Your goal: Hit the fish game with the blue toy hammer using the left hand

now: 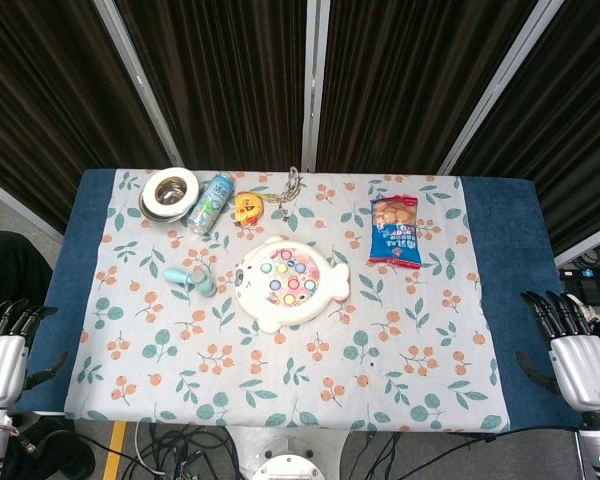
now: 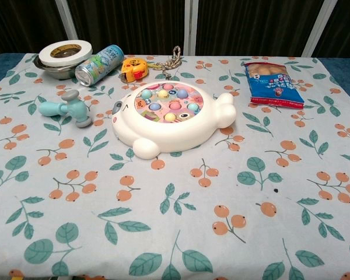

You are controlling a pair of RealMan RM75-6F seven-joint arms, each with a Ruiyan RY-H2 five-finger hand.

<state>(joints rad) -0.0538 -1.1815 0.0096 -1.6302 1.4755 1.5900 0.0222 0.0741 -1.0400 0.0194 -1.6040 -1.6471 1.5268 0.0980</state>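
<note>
White and dark-fingered, the left hand [image 1: 2,350] rests off the near-left corner of the table [image 1: 88,250], fingers apart and holding nothing. The right hand [image 1: 576,350] sits likewise off the near-right corner, spread and empty. Neither shows in the chest view.

Ahead of the left hand and inward over the patterned cloth [image 1: 280,390] lies the blue toy hammer [image 1: 191,279], flat on its side, untouched. Just beyond it, further inward still, sits the fish game [image 1: 289,281], a white fish-shaped body with pastel pegs on top; hammer and game lie near each other but apart.

Further off, along the far edge, stand a roll of tape on a metal bowl [image 1: 169,191], a can [image 1: 210,202] on its side, a yellow tape measure [image 1: 247,206] with a cord, and, across toward the right hand's side, a snack packet [image 1: 395,232].

The task appears to be at its very start: the reach for the hammer is not yet begun. The next move calls for the left arm to travel forward and inward, lowering the hand over the handle so the fingers can close round it, leaving the head free to swing at the pegs.
</note>
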